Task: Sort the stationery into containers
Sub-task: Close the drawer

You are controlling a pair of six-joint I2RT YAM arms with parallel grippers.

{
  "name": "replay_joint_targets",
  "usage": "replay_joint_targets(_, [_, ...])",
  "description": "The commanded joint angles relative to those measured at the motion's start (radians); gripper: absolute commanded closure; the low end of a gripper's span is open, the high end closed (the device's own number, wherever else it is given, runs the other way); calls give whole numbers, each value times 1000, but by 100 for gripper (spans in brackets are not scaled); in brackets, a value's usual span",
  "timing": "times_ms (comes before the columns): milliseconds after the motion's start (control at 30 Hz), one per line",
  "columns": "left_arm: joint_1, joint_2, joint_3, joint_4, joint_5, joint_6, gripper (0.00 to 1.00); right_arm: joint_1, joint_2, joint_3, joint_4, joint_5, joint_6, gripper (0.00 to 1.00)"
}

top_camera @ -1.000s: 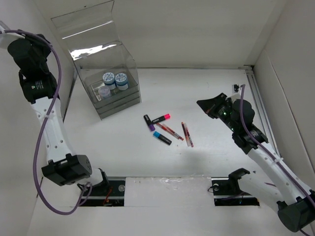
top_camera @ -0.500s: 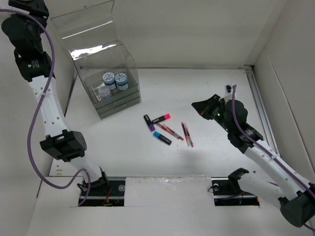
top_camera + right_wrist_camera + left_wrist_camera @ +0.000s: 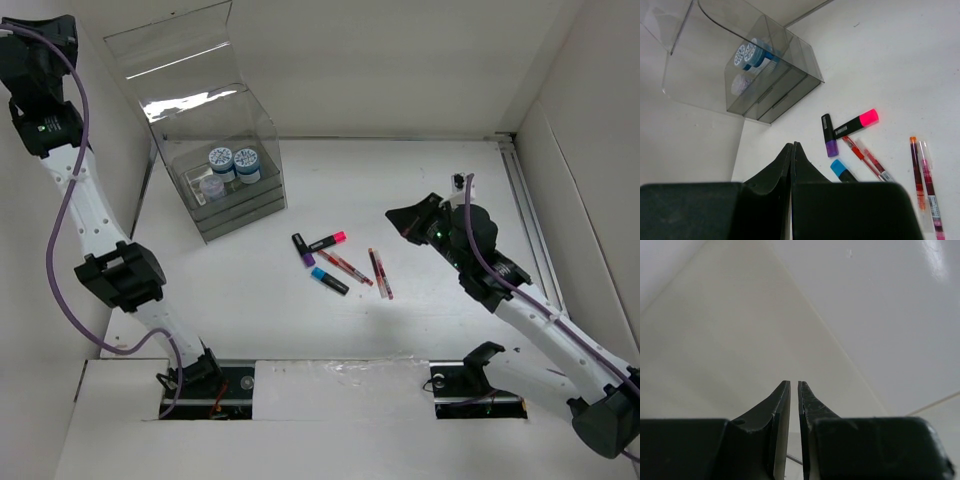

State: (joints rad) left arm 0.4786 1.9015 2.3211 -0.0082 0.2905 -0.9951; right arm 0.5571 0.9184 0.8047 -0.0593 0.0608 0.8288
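Right tool: closed, empty, hovering above table, right of pens. Left tool: all but closed, thin slit, nothing held, raised high by far-left wall. Two rolls already inside box, lid up. Left to sort: three markers and red pens, loose on table between box and right tool. Judged roughly one third done; drawers look shut.
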Motion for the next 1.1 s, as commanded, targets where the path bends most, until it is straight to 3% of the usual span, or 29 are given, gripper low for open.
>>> replay_joint_targets(0, [-8, -24, 21, 100, 82, -36, 92, 23, 11, 47, 39, 28, -28, 100])
replay_joint_targets(267, [2, 88, 75, 163, 251, -108, 92, 32, 20, 47, 39, 47, -28, 100])
replay_joint_targets(533, [-8, 97, 57, 228, 332, -140, 92, 41, 30, 56, 39, 65, -28, 100])
replay_joint_targets(867, [-46, -13, 11, 168, 342, -87, 96, 41, 10, 56, 30, 74, -28, 100])
replay_joint_targets(1067, [-46, -163, -127, 94, 310, -21, 100, 41, -12, 56, 21, 94, -28, 100])
